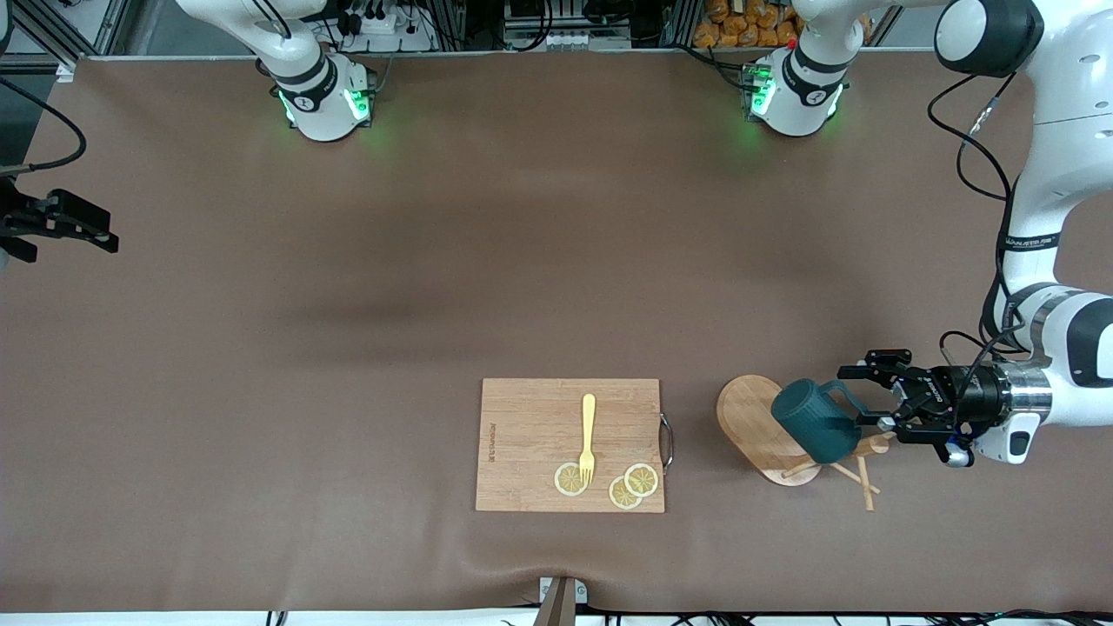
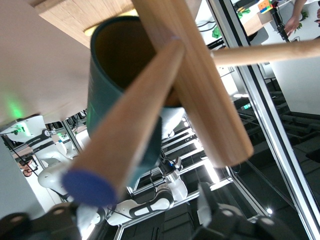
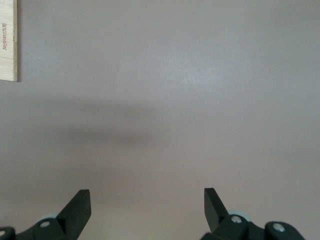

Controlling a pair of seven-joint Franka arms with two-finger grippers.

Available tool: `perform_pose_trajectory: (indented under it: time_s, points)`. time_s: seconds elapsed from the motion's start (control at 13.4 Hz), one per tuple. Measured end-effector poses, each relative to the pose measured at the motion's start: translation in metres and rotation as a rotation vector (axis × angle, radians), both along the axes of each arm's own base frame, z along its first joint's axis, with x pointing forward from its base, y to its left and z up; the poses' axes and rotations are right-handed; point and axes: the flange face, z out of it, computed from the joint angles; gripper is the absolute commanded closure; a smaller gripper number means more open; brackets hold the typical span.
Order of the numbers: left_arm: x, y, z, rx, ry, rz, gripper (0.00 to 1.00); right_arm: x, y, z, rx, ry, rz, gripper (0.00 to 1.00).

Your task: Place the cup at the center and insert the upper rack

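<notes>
Rack: the wooden mug stand point(image 1: 765, 426) stands upright, toward the left arm's end of the table from the cutting board point(image 1: 569, 445), its oval base flat on the cloth and its pegs sticking out from the post.
Cup: the dark teal cup point(image 1: 813, 423) rests against the stand's post, partly covering the oval base, handle toward the left gripper; in the left wrist view the post and a peg cross in front of its mouth.
Left gripper point(image 1: 878, 402): raised beside the cup's handle, fingers spread around it, not clenched on anything.
Right gripper point(image 3: 147, 205): waiting with fingers released over bare cloth, well away from the cutting board.
Handling: the cup looks stiff, glazed and likely slippery, breakable if dropped; the handle or the rim wall seems the surest hold. The stand looks light and rigid; its thick post should take a grip better than the thin pegs.
</notes>
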Motion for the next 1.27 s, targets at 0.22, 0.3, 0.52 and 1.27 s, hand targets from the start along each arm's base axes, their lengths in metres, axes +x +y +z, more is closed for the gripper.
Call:
perform_pose_trajectory:
  time_s: [0.22,0.3,0.52,1.27]
  points:
    - [0.0,0.007,0.015,-0.021,-0.015,-0.005,0.0,-0.002,0.002,-0.002,0.0,0.02,-0.035,0.0]
    - [-0.001,0.012,0.022,-0.028,-0.021,-0.009,0.0,-0.002,0.003,-0.002,0.0,0.022,-0.035,0.0]
    - [-0.003,0.018,0.057,-0.023,-0.038,-0.015,0.0,-0.005,0.004,-0.003,0.001,0.045,-0.035,0.0]
    - [-0.041,0.014,0.198,0.316,-0.182,-0.114,0.0,-0.007,0.007,-0.004,0.021,0.06,-0.035,0.0]
